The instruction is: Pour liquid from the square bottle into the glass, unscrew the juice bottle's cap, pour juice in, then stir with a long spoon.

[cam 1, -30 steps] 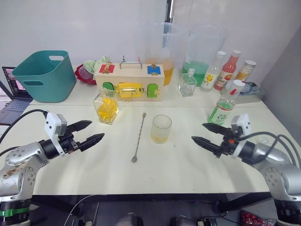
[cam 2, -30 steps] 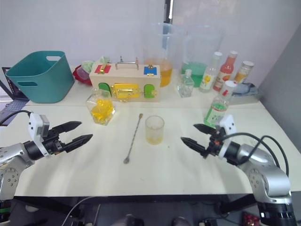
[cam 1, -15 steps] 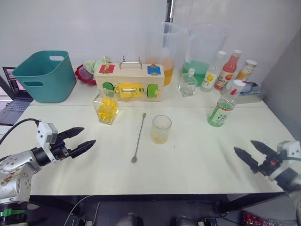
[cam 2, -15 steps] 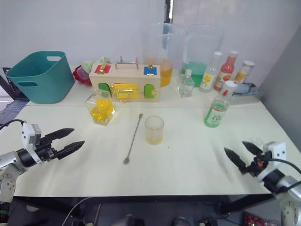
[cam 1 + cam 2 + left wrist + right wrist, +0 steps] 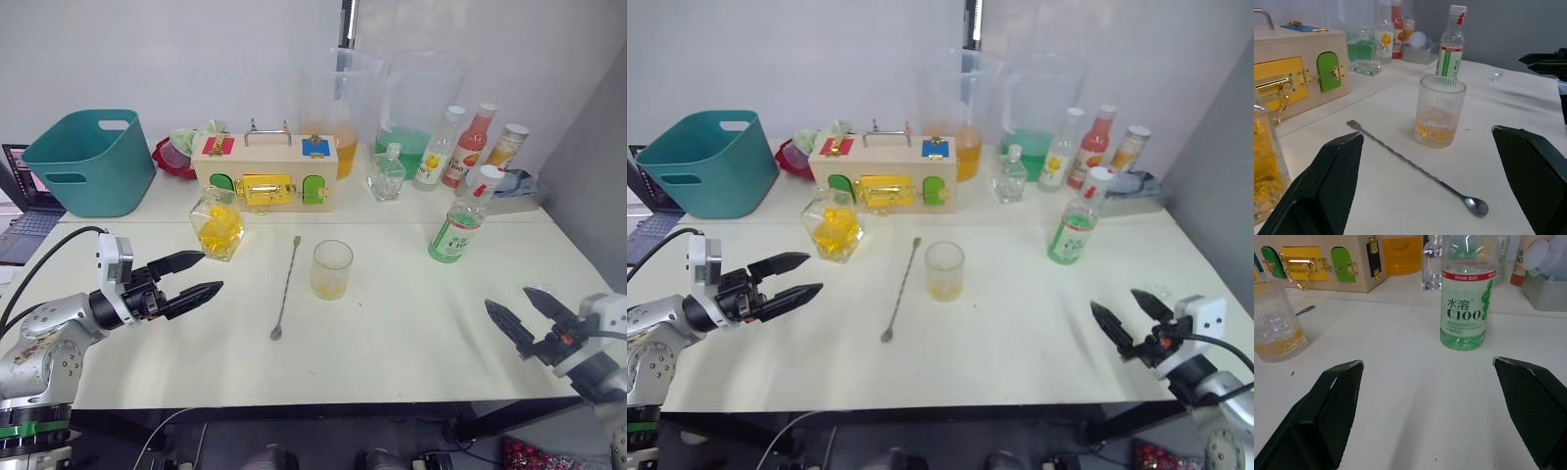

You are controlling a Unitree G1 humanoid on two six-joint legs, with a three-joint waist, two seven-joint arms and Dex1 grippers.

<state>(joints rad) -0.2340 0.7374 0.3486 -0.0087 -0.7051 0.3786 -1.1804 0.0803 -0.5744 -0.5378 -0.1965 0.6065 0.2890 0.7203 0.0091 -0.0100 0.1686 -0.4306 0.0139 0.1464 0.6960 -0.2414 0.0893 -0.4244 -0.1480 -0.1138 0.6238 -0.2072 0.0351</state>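
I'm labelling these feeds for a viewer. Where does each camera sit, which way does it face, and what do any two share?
Left eye view and right eye view: on the head, facing forward and down over the table; both arms show, with the left end effector and the right end effector open.
Left wrist view: on the left wrist, along its own fingers toward the glass and the long spoon.
Right wrist view: on the right wrist, along its own fingers toward the juice bottle.
Both wrist views share the glass and the juice bottle.

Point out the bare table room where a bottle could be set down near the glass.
Bare tabletop lies between the glass and the juice bottle, and along the near edge between the left gripper and right gripper. Crowded: the back row around the wooden box and pitchers.
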